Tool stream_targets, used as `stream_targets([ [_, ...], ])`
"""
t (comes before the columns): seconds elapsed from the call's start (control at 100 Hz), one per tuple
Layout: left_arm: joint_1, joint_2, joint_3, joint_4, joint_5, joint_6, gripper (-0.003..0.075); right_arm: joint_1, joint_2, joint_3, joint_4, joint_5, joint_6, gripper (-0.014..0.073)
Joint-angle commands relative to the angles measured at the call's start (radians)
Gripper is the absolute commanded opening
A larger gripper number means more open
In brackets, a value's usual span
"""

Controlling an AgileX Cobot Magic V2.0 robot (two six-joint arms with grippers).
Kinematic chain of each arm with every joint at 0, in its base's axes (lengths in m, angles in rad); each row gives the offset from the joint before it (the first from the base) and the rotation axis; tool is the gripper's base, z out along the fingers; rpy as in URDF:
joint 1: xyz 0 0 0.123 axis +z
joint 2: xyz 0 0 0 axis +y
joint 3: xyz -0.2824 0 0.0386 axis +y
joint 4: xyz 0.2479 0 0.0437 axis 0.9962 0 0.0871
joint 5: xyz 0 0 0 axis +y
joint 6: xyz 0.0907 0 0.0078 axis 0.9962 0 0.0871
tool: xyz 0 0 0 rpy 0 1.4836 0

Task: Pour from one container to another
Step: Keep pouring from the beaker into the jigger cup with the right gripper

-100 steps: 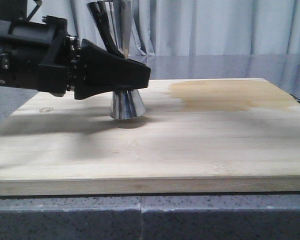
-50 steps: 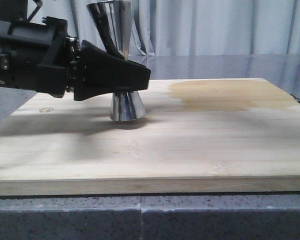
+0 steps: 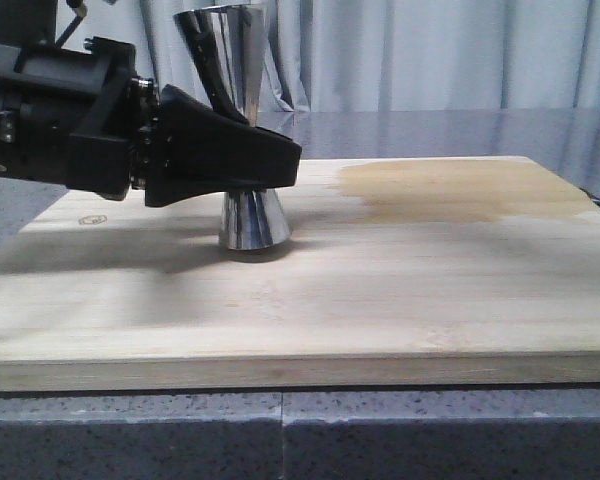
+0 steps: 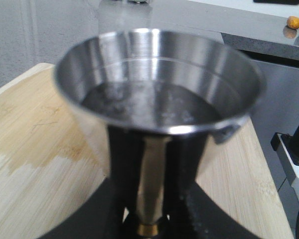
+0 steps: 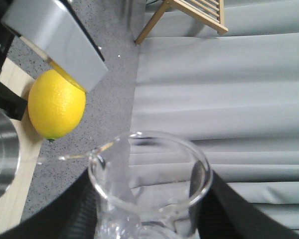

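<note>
The steel jigger [image 3: 242, 215] is held upright just above the wooden board [image 3: 380, 290]. My left gripper [image 3: 280, 160] is shut on its narrow waist. In the left wrist view the jigger's upper cup [image 4: 154, 94] holds dark liquid, and black fingers [image 4: 209, 219] flank the gold band. The clear glass beaker [image 5: 149, 194] is tilted in my right gripper [image 5: 149, 219], which is shut on it. Its pouring lip points toward the jigger's rim [image 5: 0, 154]. The right gripper is outside the front view.
A darker wet patch [image 3: 460, 190] spreads over the board's far right part. A yellow lemon [image 5: 56, 104] lies on the board, at its edge, under a grey block [image 5: 55, 42]. Grey curtains hang behind. A wooden rack [image 5: 194, 12] stands by the curtain.
The left gripper and the jigger have come down slightly toward the board. Nothing else has visibly moved.
</note>
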Motion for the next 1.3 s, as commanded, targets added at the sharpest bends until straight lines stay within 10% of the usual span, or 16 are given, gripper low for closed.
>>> stream_targets([
  [0.0, -0.008, -0.048, -0.019, -0.017, -0.205, -0.013, -0.0001, 0.002, -0.027, -0.039, -0.005, -0.006, 0.002, 0.0171],
  [1.29, -0.008, -0.048, -0.087, 0.036, -0.203, -0.073, -0.0001, 0.002, -0.027, -0.039, -0.05, -0.007, 0.002, 0.0171],
])
